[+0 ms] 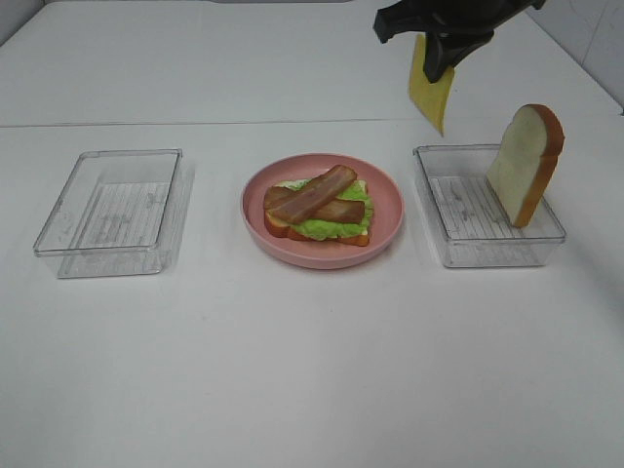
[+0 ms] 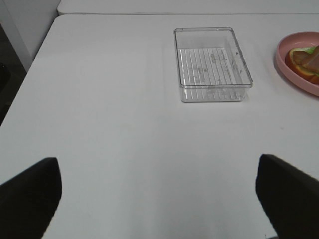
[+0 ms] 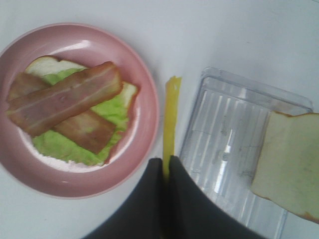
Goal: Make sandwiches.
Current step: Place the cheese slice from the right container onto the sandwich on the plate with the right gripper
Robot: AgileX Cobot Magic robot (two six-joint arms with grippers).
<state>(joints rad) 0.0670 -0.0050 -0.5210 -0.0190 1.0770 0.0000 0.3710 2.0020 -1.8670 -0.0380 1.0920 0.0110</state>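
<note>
1. The white table (image 1: 312,390) filled the room's middle, and everything sat on it in a loose row.
2. Two clear plastic containers stood well apart. The left container (image 1: 112,213) held nothing I could see. The right container (image 1: 485,207) had a bread slice (image 1: 526,164) propped upright against its far corner, crust edge toward the right.
3. Between them sat the round pink plate (image 1: 385,229). On it lay the open sandwich (image 1: 317,207): a bottom slice of bread, ruffled green lettuce (image 1: 327,229) over it, and two brown bacon strips (image 1: 314,193) crossed on top.
4. The right gripper (image 1: 441,70) hung high above the table, behind the gap between plate and right container. Its jaws were pinched together on the top edge of a yellow cheese square (image 1: 430,96), which dangled below them, clear of everything.
5. From the right wrist view the cheese showed edge-on as a thin yellow strip, over the table between the plate's rim and the container.
6. The left gripper (image 2: 159,199) hovered high over bare table, well short of the left container, its fingers (image 2: 30,194) spread wide with nothing between them.
</note>
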